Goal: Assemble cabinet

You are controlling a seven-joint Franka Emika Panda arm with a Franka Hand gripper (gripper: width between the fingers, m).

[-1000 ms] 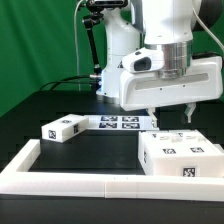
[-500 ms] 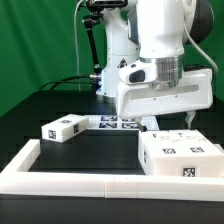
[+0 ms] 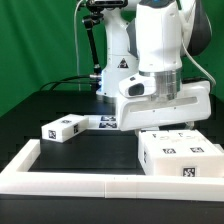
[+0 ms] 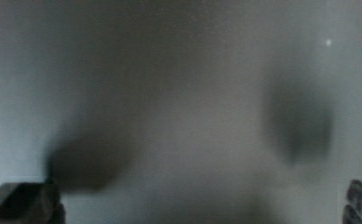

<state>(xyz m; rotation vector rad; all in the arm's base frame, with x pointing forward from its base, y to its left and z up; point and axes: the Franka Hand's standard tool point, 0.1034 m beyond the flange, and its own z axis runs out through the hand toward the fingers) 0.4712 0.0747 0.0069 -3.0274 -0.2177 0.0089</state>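
Observation:
The cabinet's big white box (image 3: pixel 180 155) with black-and-white tags stands at the exterior view's right, against the front rail. A smaller white cabinet block (image 3: pixel 60 128) with tags lies at the left. My gripper (image 3: pixel 168 127) hangs straight down just behind the big box; its fingertips are hidden by the hand and the box. In the wrist view a blurred pale surface (image 4: pixel 178 100) fills the picture very close up. The dark fingertips (image 4: pixel 25 202) show only at the two lower corners, wide apart with nothing gripped between them.
The marker board (image 3: pixel 108 122) lies behind the small block, partly hidden by the hand. A long low white rail (image 3: pixel 70 180) edges the table along the front and the left. The robot's base (image 3: pixel 112 70) stands at the back, before a green curtain.
The hand has come down and shifted a little to the exterior view's left. It now sits low behind the big box, and its fingers no longer show.

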